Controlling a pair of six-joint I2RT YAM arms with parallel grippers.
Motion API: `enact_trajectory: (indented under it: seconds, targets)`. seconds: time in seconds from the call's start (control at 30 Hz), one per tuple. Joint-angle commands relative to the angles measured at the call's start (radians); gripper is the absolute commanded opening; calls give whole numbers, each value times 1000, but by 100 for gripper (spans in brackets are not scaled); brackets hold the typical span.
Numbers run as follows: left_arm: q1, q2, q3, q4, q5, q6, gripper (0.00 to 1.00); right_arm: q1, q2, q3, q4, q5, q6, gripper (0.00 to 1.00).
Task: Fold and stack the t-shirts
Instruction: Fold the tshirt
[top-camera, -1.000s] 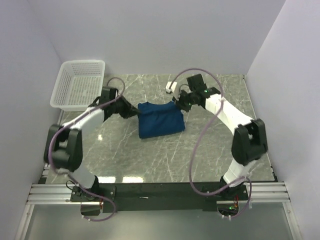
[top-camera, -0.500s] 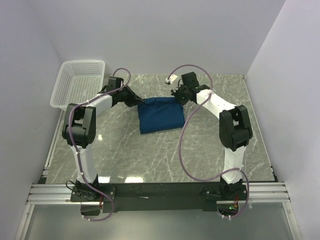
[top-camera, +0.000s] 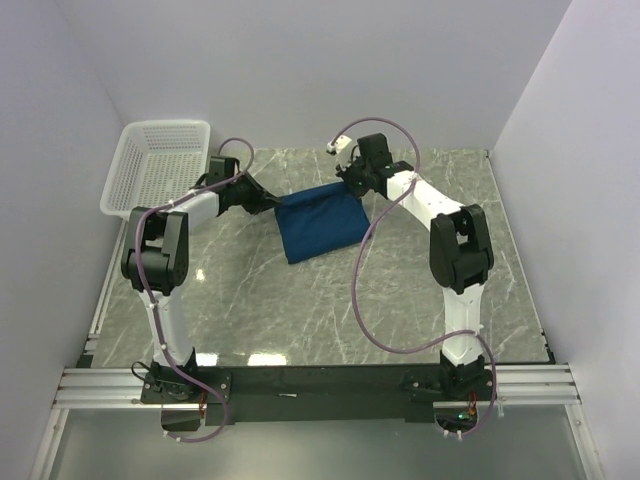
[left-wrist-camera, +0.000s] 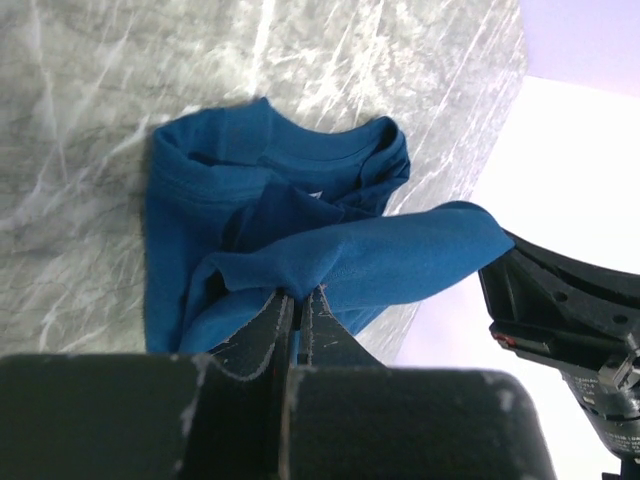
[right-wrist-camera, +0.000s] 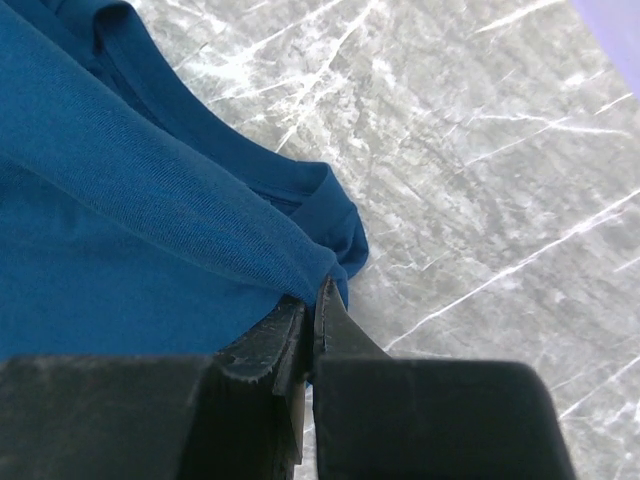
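Pinching the raised far edge of a dark navy-blue short-sleeved cotton t-shirt, both arms reach over the far half of the grey marble-patterned table. The left gripper is clamped on the cloth at the shirt's far left corner. The right gripper is clamped on the far right corner, so the fabric edge runs between them, lifted off the surface. The rest of the garment lies bunched in layers on the marble below and toward the near side, roughly at the middle of the table's width. In the left wrist view the black fingers press together on a gathered fold of the top layer, which rises away from the lower layers. The ribbed neckband shows beneath it on the table, and the black body of the other arm's tool is at the right edge. In the right wrist view the fingers are likewise pressed tight on a thick fold of blue cloth, with a hemmed edge of the shirt lying flat on the marble just beyond the tips. A white plastic lattice basket stands at the far left corner of the table, apart from the shirt.
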Motion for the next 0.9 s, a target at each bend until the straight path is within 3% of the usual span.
enact_trajectory:
  seconds: [0.0,0.3,0.6,0.67,0.7,0.73,0.87]
  targets:
    - [3,-75,-32,72,8,-5,0,2,13,61,23,1,13,0]
    - [4,-189,-104,66,-62,-24,0,2,48,84,43,7,36,0]
    - [18,-38,11,26,-52,-21,0,5,143,195,55,86,82,2]
    - [26,-12,28,31,-45,-22,4,6,162,222,58,136,102,21]
    - [29,-5,35,38,-41,-16,12,11,182,249,54,155,108,44]
    - [32,5,67,13,-42,1,33,14,189,264,48,177,111,57]
    - [53,-52,121,-38,-110,76,52,20,180,279,44,283,117,78]
